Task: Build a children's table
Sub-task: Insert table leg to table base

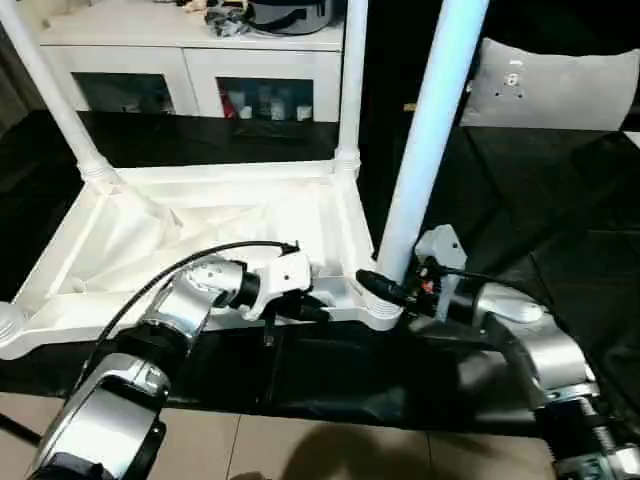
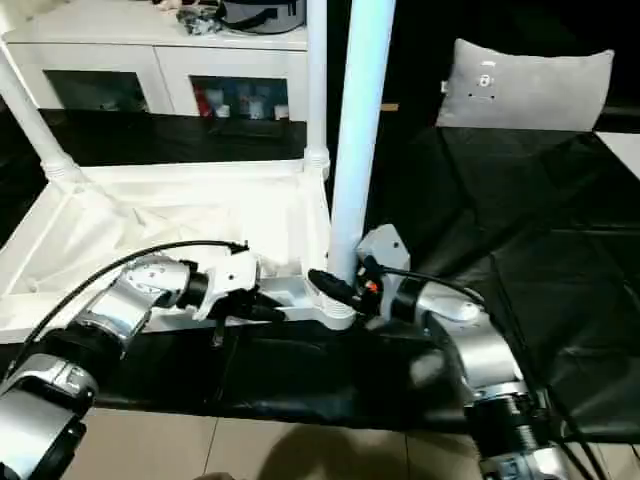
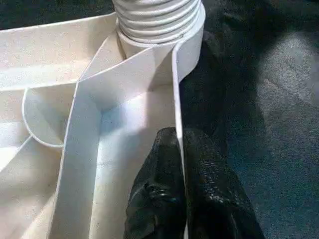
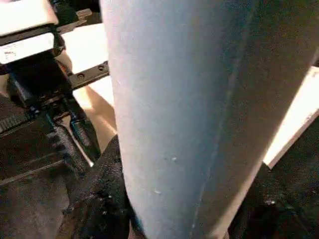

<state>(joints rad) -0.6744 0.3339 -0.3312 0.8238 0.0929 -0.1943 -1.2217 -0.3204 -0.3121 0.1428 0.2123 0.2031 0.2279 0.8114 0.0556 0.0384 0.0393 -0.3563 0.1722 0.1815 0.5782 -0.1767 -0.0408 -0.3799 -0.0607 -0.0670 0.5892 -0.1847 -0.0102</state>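
The children's table top (image 1: 200,230) lies upside down on black cloth, ribbed underside up. Two white legs (image 1: 55,90) (image 1: 350,80) stand in its far corner sockets. A third leg (image 1: 430,130) stands upright in the near right socket (image 1: 385,305). My right gripper (image 1: 390,285) is shut around this leg's base, with a black finger (image 4: 97,194) on either side of the leg (image 4: 174,99). My left gripper (image 1: 315,312) is shut on the top's near rim, its fingers pinching the thin wall (image 3: 177,89) just beside that socket (image 3: 157,20).
The near left corner socket (image 1: 8,322) holds no leg. A white cabinet (image 1: 190,60) stands behind the table and a grey cushion (image 1: 560,90) lies at the back right. Black cloth (image 1: 560,230) covers the work surface, and tiled floor (image 1: 300,450) shows at the near edge.
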